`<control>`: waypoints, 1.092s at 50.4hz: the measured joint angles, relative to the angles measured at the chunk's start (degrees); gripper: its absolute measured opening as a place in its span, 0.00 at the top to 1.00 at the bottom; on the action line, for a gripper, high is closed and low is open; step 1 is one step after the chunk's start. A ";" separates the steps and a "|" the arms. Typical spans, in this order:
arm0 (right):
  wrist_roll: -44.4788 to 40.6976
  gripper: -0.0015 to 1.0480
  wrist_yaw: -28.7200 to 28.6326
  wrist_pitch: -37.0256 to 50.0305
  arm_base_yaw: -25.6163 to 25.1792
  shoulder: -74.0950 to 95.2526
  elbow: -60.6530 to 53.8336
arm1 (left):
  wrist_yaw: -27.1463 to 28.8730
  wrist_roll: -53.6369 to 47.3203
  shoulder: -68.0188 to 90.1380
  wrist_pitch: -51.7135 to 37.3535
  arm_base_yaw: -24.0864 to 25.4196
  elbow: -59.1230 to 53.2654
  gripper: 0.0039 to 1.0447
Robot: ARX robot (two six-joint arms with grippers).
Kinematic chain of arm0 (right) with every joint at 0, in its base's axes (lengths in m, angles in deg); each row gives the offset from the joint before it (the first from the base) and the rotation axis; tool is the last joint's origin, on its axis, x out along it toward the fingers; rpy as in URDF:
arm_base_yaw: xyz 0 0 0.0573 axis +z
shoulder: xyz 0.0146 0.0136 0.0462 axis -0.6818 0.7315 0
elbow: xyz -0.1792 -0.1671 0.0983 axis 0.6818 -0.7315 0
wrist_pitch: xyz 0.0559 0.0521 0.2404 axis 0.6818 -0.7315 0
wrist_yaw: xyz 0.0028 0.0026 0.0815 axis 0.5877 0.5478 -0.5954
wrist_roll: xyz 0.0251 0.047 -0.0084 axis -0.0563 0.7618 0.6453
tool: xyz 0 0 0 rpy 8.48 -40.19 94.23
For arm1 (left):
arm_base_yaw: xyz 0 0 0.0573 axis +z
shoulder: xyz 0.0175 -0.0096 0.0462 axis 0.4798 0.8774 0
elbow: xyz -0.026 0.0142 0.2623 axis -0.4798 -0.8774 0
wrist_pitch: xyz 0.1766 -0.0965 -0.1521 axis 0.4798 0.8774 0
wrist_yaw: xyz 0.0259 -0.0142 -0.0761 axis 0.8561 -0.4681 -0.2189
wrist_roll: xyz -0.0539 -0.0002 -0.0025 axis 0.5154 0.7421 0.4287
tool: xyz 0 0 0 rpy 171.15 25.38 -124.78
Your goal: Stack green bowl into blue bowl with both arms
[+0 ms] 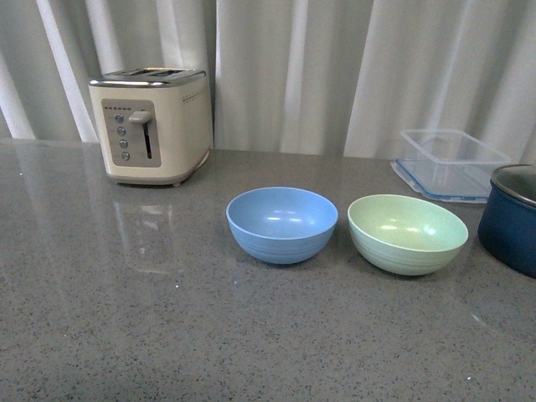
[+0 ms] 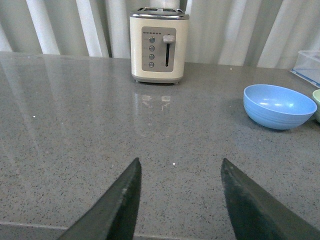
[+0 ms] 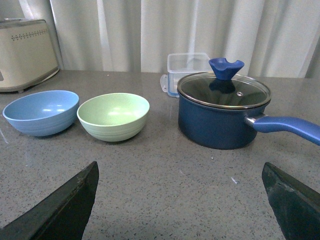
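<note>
The blue bowl (image 1: 282, 224) and the green bowl (image 1: 407, 233) stand upright and empty side by side on the grey counter, a small gap between them, the green one to the right. Neither arm shows in the front view. My left gripper (image 2: 181, 165) is open over bare counter, with the blue bowl (image 2: 279, 105) well ahead of it and off to one side and a sliver of the green bowl (image 2: 316, 102) at the frame edge. My right gripper (image 3: 181, 170) is wide open and empty, back from the green bowl (image 3: 114, 116) and blue bowl (image 3: 41, 111).
A cream toaster (image 1: 152, 124) stands at the back left. A clear plastic container (image 1: 450, 162) sits at the back right. A dark navy pot (image 3: 223, 114) with a glass lid and a long handle (image 3: 287, 127) stands just right of the green bowl. White curtains hang behind.
</note>
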 joint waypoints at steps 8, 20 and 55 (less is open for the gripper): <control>0.00 0.10 0.00 0.00 0.00 0.00 0.00 | 0.00 0.00 -0.02 0.00 0.00 0.00 0.17; 0.72 0.10 -3.34 -2.36 -0.76 1.14 0.81 | 0.02 -0.11 -0.02 0.00 0.00 0.00 0.06; 20.22 0.10 -1.88 -5.05 4.83 85.92 53.09 | -0.02 -0.13 -0.04 0.00 0.00 0.00 0.06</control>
